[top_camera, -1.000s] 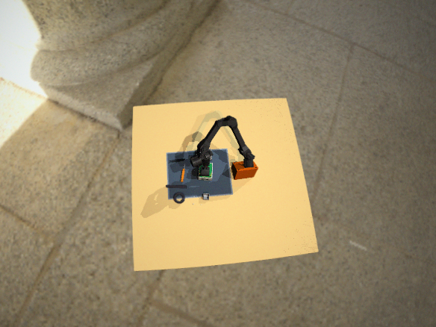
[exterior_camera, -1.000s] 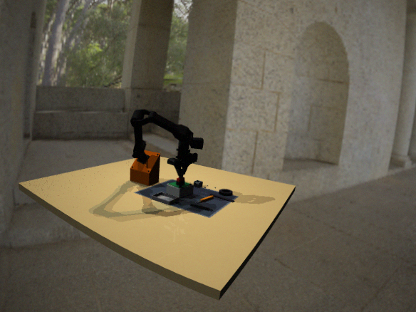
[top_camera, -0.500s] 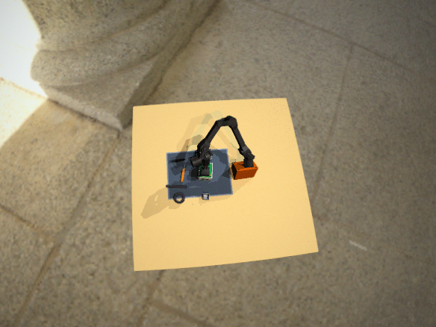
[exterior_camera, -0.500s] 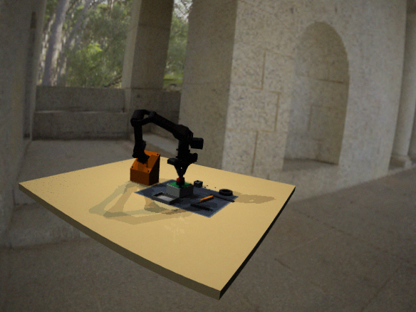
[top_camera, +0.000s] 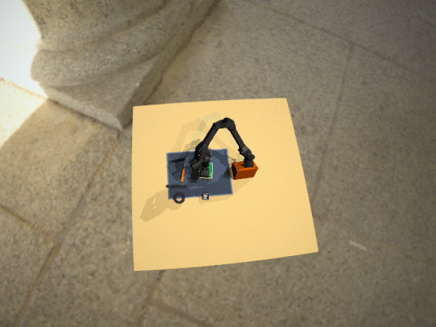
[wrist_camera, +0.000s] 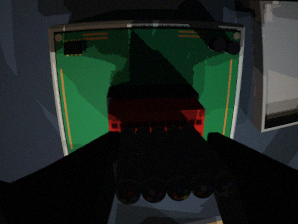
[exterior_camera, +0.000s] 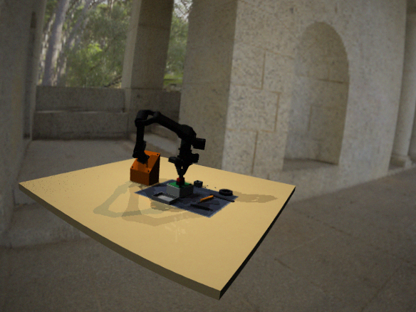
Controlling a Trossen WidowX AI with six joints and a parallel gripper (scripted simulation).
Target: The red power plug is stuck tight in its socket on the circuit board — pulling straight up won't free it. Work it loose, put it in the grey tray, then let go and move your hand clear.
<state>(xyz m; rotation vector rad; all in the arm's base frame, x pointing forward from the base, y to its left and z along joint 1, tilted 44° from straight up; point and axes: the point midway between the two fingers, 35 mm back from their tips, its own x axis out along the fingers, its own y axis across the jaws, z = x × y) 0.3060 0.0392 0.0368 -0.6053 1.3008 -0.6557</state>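
Gripping: the gripper [exterior_camera: 181, 174] [wrist_camera: 164, 143] of the black arm [top_camera: 213, 139] [exterior_camera: 167, 125] is closed on the red power plug [exterior_camera: 179, 180] [wrist_camera: 156, 111], its fingers at either side of it.
Red plug: between the fingertips, over the green circuit board [top_camera: 210, 170] [exterior_camera: 174, 184] [wrist_camera: 92, 100]; whether its foot remains in the socket cannot be told, the joint lying hidden in shadow.
Circuit board: directly beneath the fingers, on a grey block [exterior_camera: 182, 192] that rests on the dark blue mat [top_camera: 221, 187] [exterior_camera: 214, 210] [wrist_camera: 22, 120].
Grey tray: just beside the board, right of the fingers in the wrist view, its visible floor holding no plug [exterior_camera: 165, 197] [wrist_camera: 282, 60].
Orange-handled tool: well apart from the fingers, on the mat beyond the board, untouched [top_camera: 183, 175] [exterior_camera: 206, 199].
Done: the grasp on the plug.
Left: working it fully loose, presumably by rocking rather than a straight lift, then the carry to the tray, the release and the withdrawal.
Progress: early, by all appearances, with the plug not yet in the tray.
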